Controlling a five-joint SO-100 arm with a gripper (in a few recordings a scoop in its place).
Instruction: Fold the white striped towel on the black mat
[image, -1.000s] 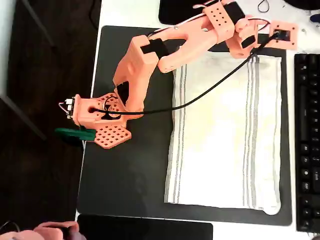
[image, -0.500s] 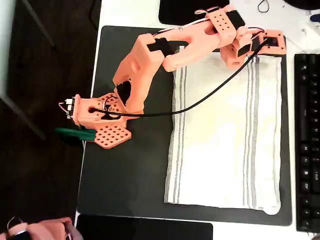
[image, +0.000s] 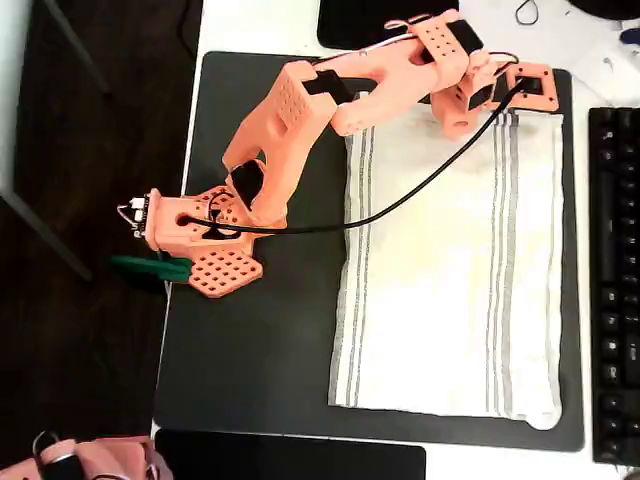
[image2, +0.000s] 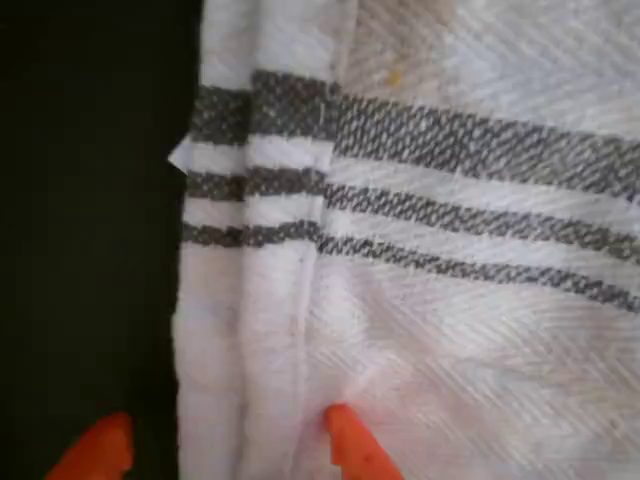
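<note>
Mat (image: 260, 350), dark and matte, covers most of the white table (image: 260, 25) in the overhead view, and everything else sits on it or around it. Against the mat's left edge stands the arm's (image: 300, 110) orange base, and from there the arm reaches across to the mat's top right corner, a black cable (image: 400, 200) trailing from base to wrist. The towel (image: 450, 270) lies flat and folded over once on the mat's right half, its grey stripe groups running along its left and right sides, its top edge under the arm's wrist. A keyboard (image: 615, 280) lies just off the mat's right edge. A green clamp (image: 150, 267) pokes out beside the base at the mat's left edge.

The gripper (image2: 225, 450) hangs at the towel's top right corner. In the wrist view its two orange fingertips (image2: 350, 440) stand apart, straddling the towel's hemmed edge: one over the bare mat (image2: 90, 230), the other on the cloth (image2: 450, 250). The jaws are open with the hem between them, and nothing is pinched.
</note>
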